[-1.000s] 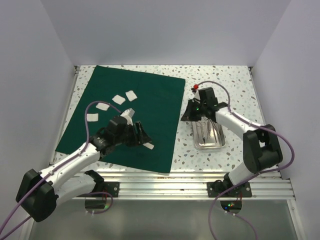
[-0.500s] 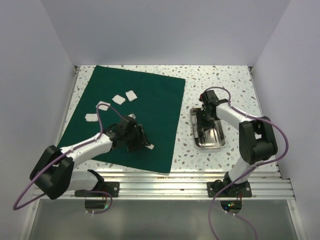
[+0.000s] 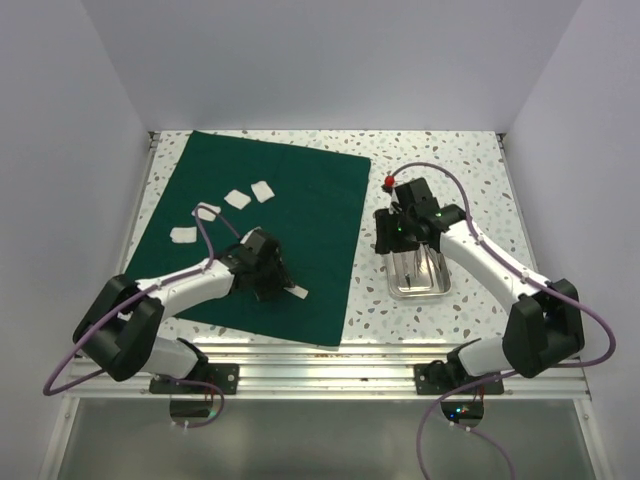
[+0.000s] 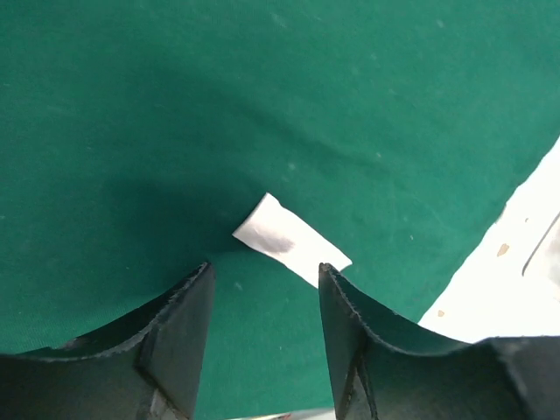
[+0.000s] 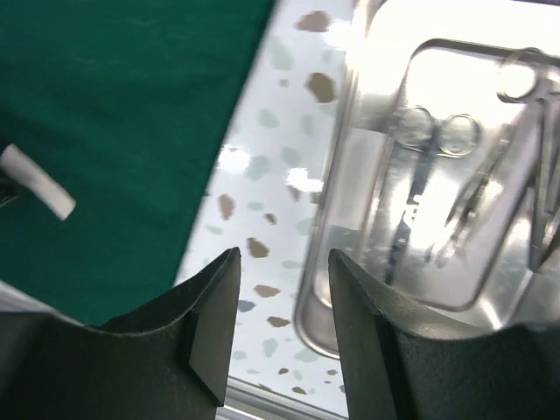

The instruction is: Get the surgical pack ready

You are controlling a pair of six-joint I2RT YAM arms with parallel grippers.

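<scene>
A large dark green cloth drape is spread flat on the speckled worktop. Four white gauze squares are scattered over the drape's far left part. A folded white gauze piece is laid close to the drape's near edge.

The left hand is held low over the drape, with the folded piece just beyond its fingertips. Its fingers are set moderately apart. Only green cloth is seen between them, and nothing is gripped.

A small rectangular steel tray is placed on the worktop just right of the drape's right edge, apart from the cloth. Metal scissors and other thin instruments are seen lying inside it.

The right hand is held above the strip of worktop between the drape's right edge and the tray. Its fingers are parted and nothing is held.
</scene>
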